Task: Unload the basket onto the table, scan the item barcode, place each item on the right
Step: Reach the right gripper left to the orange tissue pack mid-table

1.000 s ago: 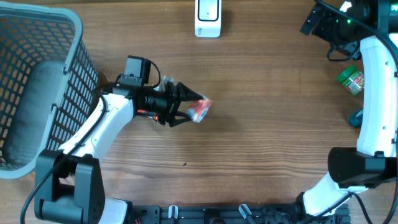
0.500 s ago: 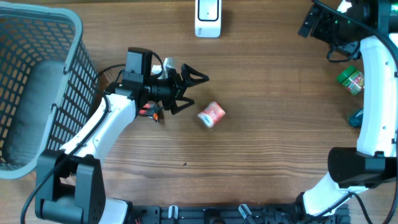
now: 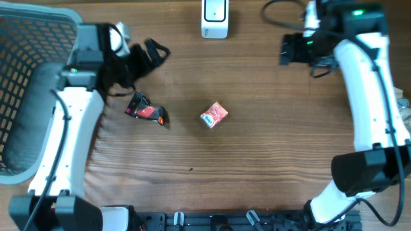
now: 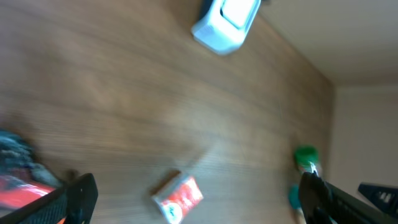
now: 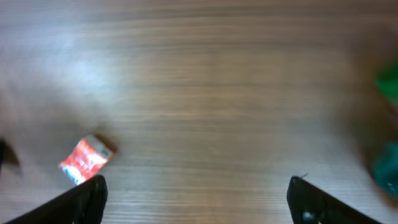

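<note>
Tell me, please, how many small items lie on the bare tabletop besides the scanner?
4: red packet mid-table, dark wrapper left of it, green item and teal item by the right edge; the right arm may hide others.

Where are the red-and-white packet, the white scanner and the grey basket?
red-and-white packet (image 3: 214, 115), overhead view, centre of its top face.
white scanner (image 3: 214, 18), overhead view, middle of its body.
grey basket (image 3: 26, 115), overhead view, bare floor inside.

A grey mesh basket (image 3: 26, 38) stands on the wooden table (image 3: 270, 160) before me. Just right of the basket lies a crumpled dark and red wrapper (image 3: 146, 113). Far across from the basket I see something green (image 4: 305, 155) and something teal (image 4: 293, 196).
</note>
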You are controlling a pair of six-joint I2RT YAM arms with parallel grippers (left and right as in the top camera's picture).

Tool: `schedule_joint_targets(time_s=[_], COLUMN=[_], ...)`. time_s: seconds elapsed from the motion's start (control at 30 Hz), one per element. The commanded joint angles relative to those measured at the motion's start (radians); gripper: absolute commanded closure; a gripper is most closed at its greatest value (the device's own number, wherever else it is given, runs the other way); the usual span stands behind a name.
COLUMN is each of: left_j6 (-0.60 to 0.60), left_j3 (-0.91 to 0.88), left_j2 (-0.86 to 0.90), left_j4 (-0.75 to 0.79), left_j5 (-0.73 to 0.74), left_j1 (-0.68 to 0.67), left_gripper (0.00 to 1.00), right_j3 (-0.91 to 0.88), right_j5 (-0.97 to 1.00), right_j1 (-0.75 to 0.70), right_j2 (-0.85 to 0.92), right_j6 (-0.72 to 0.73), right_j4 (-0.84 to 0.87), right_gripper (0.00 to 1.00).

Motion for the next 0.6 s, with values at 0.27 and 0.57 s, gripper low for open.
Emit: schedule_joint_targets(time_s=[0.27, 0.57], left_j6=[0.114, 0.377], left_j3=[0.093, 0.093], left_j2=[-0.037, -0.051], left_j4=[-0.039, -0.060], left_j5=[-0.230, -0.238], left_j1=[0.137, 0.142], left_gripper=[0.00, 0.00], right_j3=[-0.367, -0.451], right_j5=[-0.107, -0.161], right_j1=[0.329, 0.418], right_j2=[0.002, 0.006], right_j6=[-0.287, -0.324], right_j4=[0.302, 0.457], right_gripper=[0.00, 0.00])
